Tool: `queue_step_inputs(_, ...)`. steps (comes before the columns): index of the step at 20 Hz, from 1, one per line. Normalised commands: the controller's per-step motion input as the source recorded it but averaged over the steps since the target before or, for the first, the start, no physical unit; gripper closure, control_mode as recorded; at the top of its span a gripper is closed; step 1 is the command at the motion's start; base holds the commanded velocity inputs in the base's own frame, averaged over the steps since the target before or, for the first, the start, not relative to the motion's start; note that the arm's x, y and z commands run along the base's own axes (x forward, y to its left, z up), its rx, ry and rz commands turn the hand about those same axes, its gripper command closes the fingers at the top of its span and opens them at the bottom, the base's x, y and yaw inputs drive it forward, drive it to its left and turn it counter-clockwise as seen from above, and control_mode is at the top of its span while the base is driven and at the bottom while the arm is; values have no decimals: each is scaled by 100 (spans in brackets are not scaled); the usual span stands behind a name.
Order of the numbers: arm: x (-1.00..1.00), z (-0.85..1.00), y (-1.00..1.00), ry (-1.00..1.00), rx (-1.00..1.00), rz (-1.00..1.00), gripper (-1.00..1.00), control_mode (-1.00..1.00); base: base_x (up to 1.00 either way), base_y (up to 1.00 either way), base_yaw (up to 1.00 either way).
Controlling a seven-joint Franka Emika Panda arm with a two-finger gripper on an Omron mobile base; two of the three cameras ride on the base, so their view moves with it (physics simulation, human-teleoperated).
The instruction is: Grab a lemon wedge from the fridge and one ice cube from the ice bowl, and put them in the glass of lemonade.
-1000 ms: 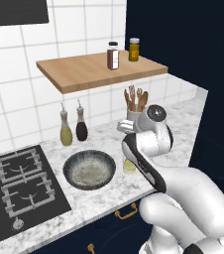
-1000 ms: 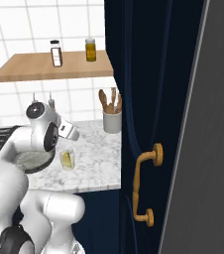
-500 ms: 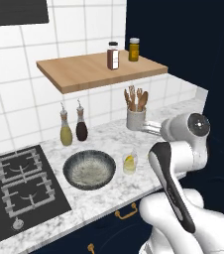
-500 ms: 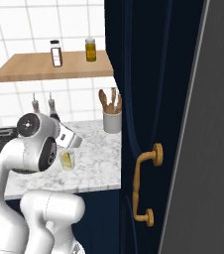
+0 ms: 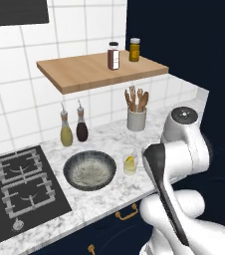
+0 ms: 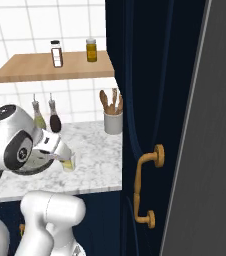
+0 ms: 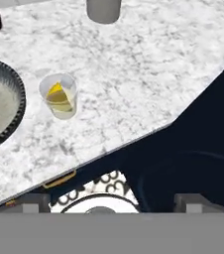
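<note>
The marble worktop [image 5: 109, 144] carries the ice bowl [image 5: 89, 171] just beside the stove [image 5: 20, 184], and the glass of lemonade [image 5: 130, 164] stands just to the bowl's right, apart from it. A lemon wedge [image 7: 57, 93] sits inside the glass — bright yellow in the pale liquid. In the hand view the hand [image 7: 113, 202] hangs off the worktop's front edge, over the navy cabinets [image 7: 193, 149]; its fingertips [image 7: 191, 202] seem spread and hold nothing, though only their tops show.
</note>
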Motion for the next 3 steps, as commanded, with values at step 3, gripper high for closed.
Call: queue_step_inputs(3, -20, -100, 48, 24, -43, 19, -100, -100, 0, 0, 0)
